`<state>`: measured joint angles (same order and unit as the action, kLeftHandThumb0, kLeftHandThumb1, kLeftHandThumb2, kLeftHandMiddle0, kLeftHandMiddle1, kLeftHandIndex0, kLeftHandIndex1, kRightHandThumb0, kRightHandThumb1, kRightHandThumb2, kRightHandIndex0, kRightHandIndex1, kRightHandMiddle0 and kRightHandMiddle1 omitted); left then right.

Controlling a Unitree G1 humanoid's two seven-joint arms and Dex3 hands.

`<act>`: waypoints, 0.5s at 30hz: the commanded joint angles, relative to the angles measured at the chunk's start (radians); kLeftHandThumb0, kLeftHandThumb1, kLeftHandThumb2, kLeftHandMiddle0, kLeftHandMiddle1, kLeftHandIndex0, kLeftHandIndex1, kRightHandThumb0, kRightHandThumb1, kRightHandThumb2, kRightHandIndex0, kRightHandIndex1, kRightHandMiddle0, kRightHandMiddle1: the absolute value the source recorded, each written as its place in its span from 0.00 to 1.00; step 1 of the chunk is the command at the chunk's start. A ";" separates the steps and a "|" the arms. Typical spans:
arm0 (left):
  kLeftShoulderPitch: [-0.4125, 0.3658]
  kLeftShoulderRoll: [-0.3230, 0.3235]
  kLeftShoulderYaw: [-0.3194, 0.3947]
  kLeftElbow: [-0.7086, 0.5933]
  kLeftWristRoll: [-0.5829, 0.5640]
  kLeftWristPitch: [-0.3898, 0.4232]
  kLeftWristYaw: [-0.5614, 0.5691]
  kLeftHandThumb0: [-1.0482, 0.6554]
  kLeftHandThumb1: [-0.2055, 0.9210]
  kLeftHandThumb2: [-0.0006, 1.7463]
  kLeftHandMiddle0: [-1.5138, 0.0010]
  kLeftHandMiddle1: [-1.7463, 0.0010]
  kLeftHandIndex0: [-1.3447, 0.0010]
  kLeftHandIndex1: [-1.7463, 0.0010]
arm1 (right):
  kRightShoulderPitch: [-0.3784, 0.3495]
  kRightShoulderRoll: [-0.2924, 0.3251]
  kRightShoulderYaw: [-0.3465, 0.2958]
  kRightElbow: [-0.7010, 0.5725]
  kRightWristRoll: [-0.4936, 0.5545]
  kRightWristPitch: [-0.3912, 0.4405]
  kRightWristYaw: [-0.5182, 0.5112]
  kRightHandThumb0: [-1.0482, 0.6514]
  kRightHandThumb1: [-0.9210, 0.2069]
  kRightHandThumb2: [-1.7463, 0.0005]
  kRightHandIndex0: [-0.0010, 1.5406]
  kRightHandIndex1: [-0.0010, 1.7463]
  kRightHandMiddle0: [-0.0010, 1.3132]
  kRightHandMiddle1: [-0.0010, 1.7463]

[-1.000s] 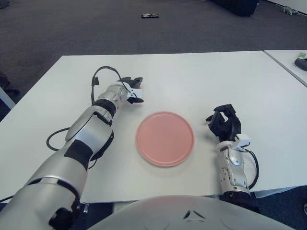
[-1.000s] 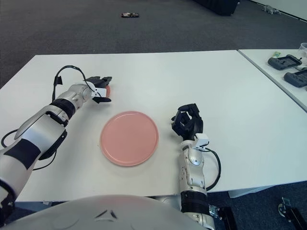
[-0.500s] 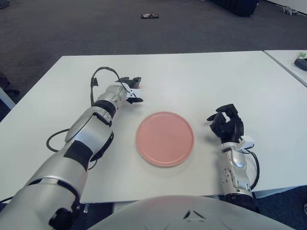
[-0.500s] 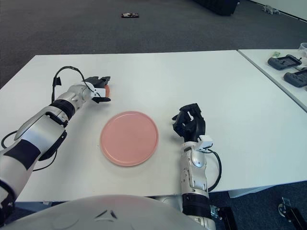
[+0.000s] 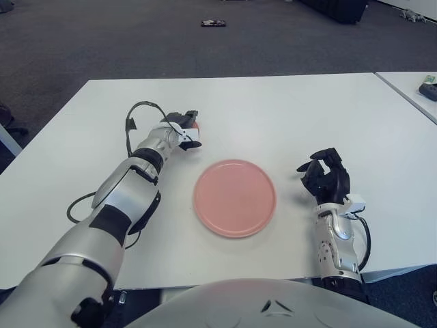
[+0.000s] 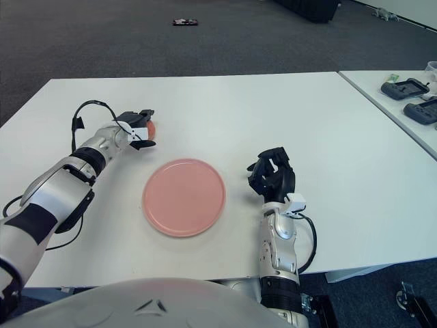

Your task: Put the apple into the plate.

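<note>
Toward the rear left of the white worktop (image 5: 287,109), the left hand (image 5: 183,132) reaches forward, and the apple (image 6: 150,128) shows as a reddish patch between its dark fingers (image 6: 142,115). One finger sits above the fruit and another below it, so the fingers are closed around the apple, though most of it is hidden by them. Whether the apple touches the worktop cannot be told.

Behind and to the left of the pink plate (image 5: 235,197), the apple is near the plate's rim but apart from it. Bare white surface lies between the two, and more open surface spreads behind the hand to the far edge. The near edge of the worktop runs just below the plate. At the right, a narrow gap separates this worktop from a second table (image 6: 403,78) carrying dark devices (image 6: 410,87).

The plate lies flat near the middle and holds nothing.

The right hand (image 5: 326,179) shows to the right of the plate, raised upright on its forearm, its black fingers curled inward and holding nothing. A small dark object (image 5: 213,22) lies on the grey carpet beyond the worktop.
</note>
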<state>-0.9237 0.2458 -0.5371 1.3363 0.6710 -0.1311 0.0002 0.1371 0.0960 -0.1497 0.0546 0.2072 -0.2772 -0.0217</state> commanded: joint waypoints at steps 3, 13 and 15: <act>0.088 -0.007 0.001 0.042 0.000 0.033 -0.038 0.13 0.66 0.47 1.00 0.72 1.00 0.71 | 0.002 -0.008 -0.005 -0.015 -0.009 0.003 0.000 0.36 0.39 0.36 0.38 1.00 0.37 1.00; 0.105 -0.012 0.012 0.043 -0.004 0.048 -0.010 0.18 0.56 0.53 1.00 0.55 1.00 0.59 | 0.000 -0.011 -0.009 -0.009 -0.020 -0.022 0.007 0.36 0.42 0.34 0.41 1.00 0.38 1.00; 0.108 -0.013 0.010 0.043 -0.002 0.051 0.004 0.20 0.50 0.56 1.00 0.46 1.00 0.51 | 0.000 -0.011 -0.009 -0.010 -0.017 -0.025 0.010 0.36 0.43 0.33 0.42 1.00 0.39 1.00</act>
<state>-0.9037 0.2415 -0.5146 1.3343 0.6557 -0.1161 0.0307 0.1389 0.0890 -0.1548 0.0545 0.1870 -0.2859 -0.0209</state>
